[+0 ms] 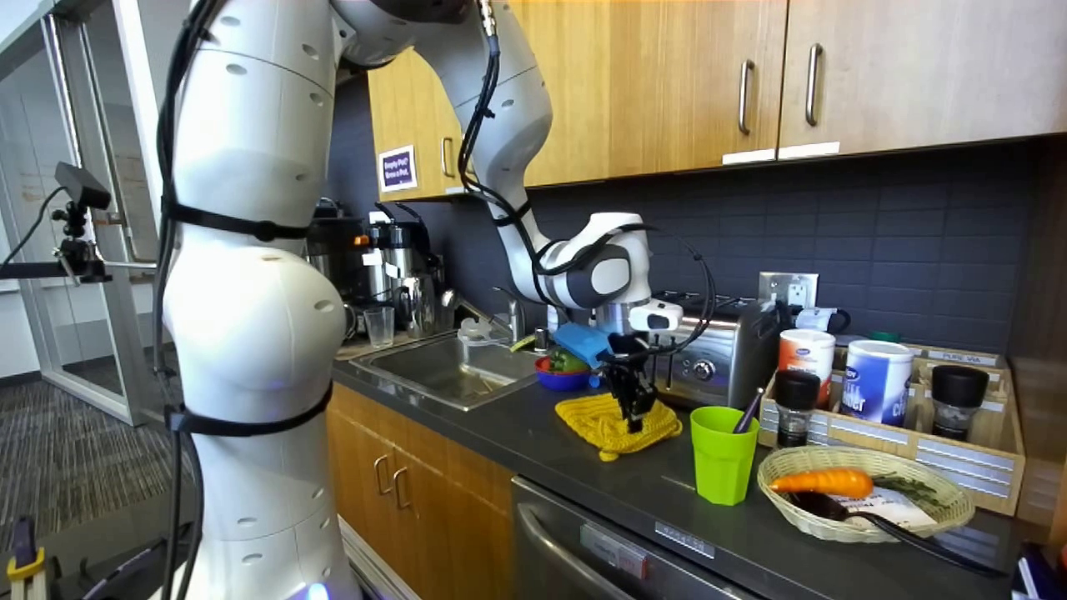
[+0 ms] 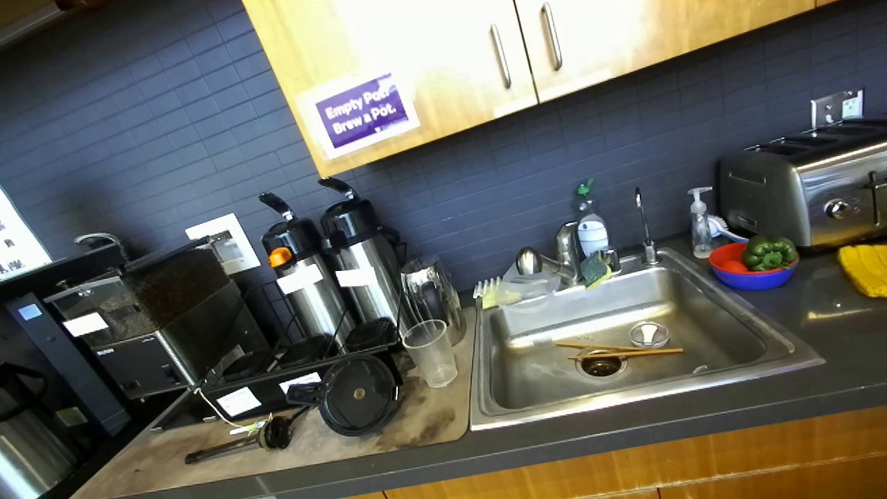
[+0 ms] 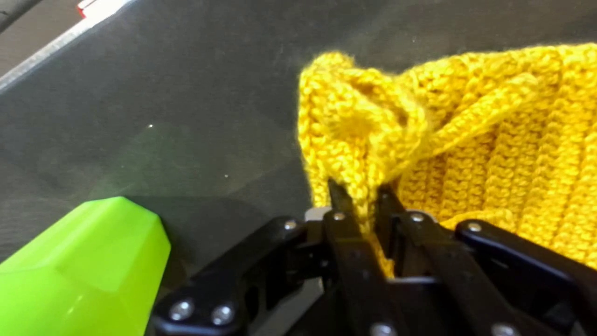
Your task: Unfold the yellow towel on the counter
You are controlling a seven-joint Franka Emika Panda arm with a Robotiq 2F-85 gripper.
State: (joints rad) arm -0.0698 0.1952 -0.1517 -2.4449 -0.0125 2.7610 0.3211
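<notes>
The yellow knit towel lies on the dark counter (image 1: 533, 437), in front of the toaster. It shows in an exterior view (image 1: 593, 419), and only its edge shows at the right of an exterior view (image 2: 867, 270). In the wrist view the towel (image 3: 503, 163) has a bunched, folded-over corner at its left and ribbed layers to the right. My gripper (image 3: 360, 187) has its fingertips closed round the bunched corner, with fabric squeezed between them. In an exterior view the gripper (image 1: 635, 423) points down onto the towel. The towel's underside is hidden.
A green cup (image 1: 721, 457) stands close to the towel; it also shows in the wrist view (image 3: 93, 261). The toaster (image 1: 704, 362) is behind. A blue bowl (image 2: 755, 278) with a pepper and the sink (image 2: 783, 357) lie to one side. A wicker basket (image 1: 792, 510) stands beyond the cup.
</notes>
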